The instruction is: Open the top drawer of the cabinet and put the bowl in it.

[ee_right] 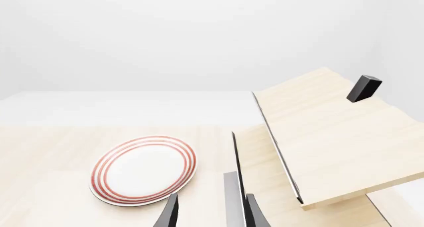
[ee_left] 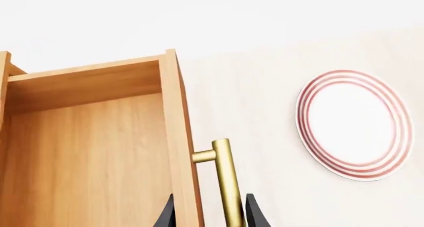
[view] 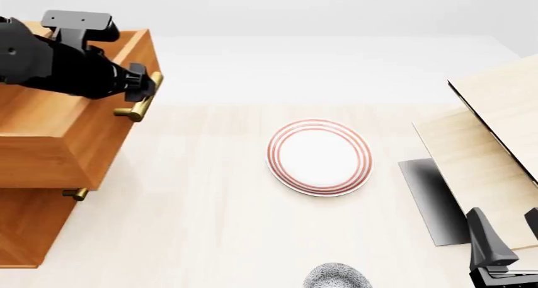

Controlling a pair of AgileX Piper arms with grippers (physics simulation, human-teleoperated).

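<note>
Your left claw [view: 138, 86] is at the brass handle [ee_left: 225, 180] of the top drawer [view: 59, 137], one finger to each side of the bar. In the left wrist view the bar runs between the two dark fingertips [ee_left: 253, 212], but contact is cut off at the frame edge, so I cannot tell whether it is clamped or only straddling. The drawer juts well out of the cabinet [view: 25, 231], its empty wooden box stretching away behind the claw.

To finish the pull well, keep the wrist square to the bar and draw straight along the drawer's travel; any sideways drift will likely bind the box or slip the fingers off the bar's end. Judging by the open interior, there is probably room enough for the bowl already, so a short further pull should do.

Your right claw [view: 504, 241] sits low at the near right, fingers apart and holding nothing. The bowl [view: 338, 277] lies on the surface to that claw's left, near, only partly in view. The red-ringed plate [view: 319, 157] lies farther out and left of it; leave it alone.
</note>
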